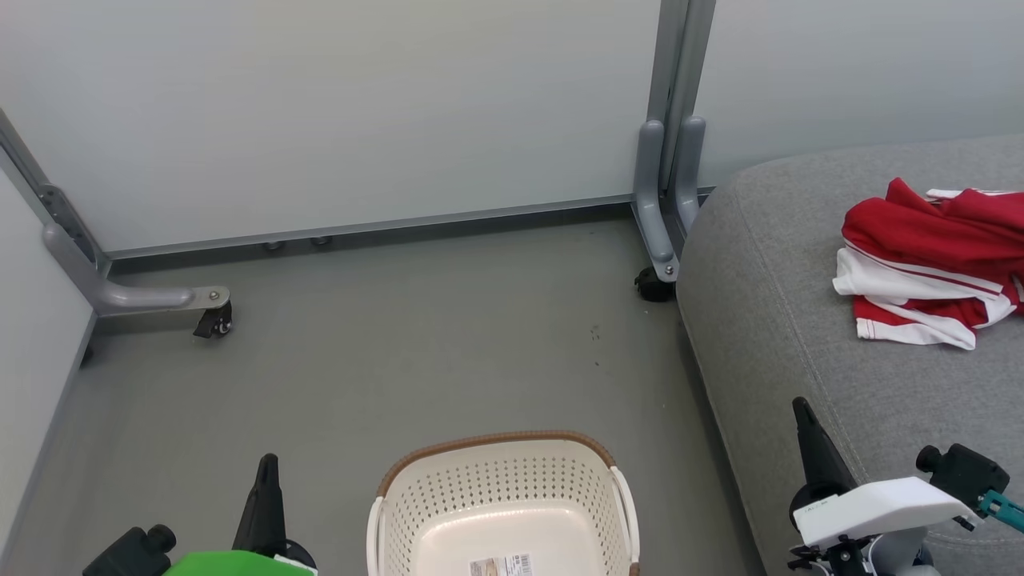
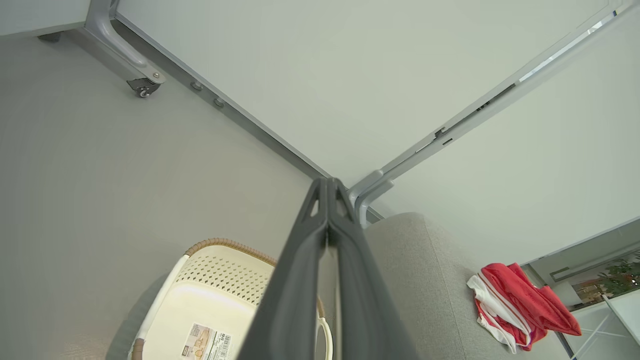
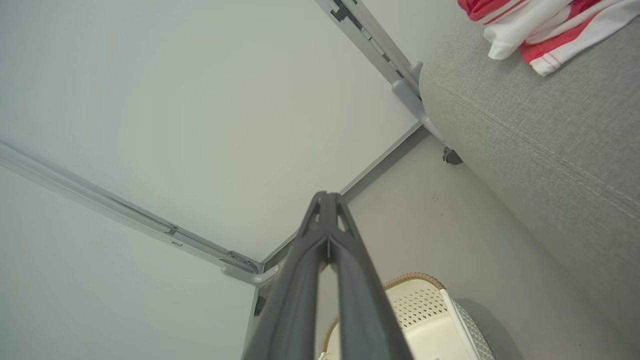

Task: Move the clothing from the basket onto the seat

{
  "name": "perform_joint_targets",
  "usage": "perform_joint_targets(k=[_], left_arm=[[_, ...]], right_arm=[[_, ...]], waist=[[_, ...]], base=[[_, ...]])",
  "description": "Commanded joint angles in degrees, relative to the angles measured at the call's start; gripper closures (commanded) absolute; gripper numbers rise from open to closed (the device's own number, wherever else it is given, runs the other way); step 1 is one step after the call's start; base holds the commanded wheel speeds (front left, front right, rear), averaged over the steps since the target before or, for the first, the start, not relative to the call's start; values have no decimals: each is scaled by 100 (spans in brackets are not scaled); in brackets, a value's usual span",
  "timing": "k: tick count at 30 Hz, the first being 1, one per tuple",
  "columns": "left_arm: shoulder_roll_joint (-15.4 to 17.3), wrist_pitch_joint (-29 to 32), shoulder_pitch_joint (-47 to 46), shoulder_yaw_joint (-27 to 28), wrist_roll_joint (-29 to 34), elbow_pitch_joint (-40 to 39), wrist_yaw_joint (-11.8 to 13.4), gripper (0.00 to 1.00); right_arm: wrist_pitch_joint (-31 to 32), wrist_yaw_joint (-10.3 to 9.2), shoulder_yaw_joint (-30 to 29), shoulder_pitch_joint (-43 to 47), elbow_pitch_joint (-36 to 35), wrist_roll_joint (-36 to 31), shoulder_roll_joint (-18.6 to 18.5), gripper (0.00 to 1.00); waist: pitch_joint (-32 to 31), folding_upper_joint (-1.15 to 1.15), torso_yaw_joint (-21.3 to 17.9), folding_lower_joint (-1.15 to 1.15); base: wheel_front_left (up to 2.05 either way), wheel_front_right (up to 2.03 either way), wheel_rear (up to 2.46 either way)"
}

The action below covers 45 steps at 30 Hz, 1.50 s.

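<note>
The red and white clothing (image 1: 932, 264) lies in a heap on the grey seat (image 1: 768, 320) at the right; it also appears in the left wrist view (image 2: 515, 307) and right wrist view (image 3: 540, 30). The cream basket (image 1: 500, 500) with a brown rim stands on the floor at bottom centre, its inside bare apart from a label. My left gripper (image 1: 266, 468) is shut, left of the basket, holding nothing. My right gripper (image 1: 802, 412) is shut, over the seat's front edge, holding nothing. Both wrist views show the fingers (image 2: 327, 235) (image 3: 327, 240) pressed together.
Pale partition panels on grey metal frames close off the back and left. Their feet carry castors (image 1: 214, 320) (image 1: 652, 284) on the grey floor (image 1: 400, 352). The seat (image 2: 425, 270) stands right of the basket (image 2: 210, 300).
</note>
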Motion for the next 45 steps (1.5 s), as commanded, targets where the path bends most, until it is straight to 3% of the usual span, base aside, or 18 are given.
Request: perform_joint_targets(k=[1,45], left_arm=[[55,36,-200,60,-184,-18,-51,100],[61,726,-905,636,-2791,385,-422,100]], right_arm=[[51,-1,-46,-174,-39,193,-42,100],[746,-1,-544,-616,193,2825,12,100]], waist=[[9,0,5,0],[254,0,127,0]], base=[[0,0,0],[0,0,0]])
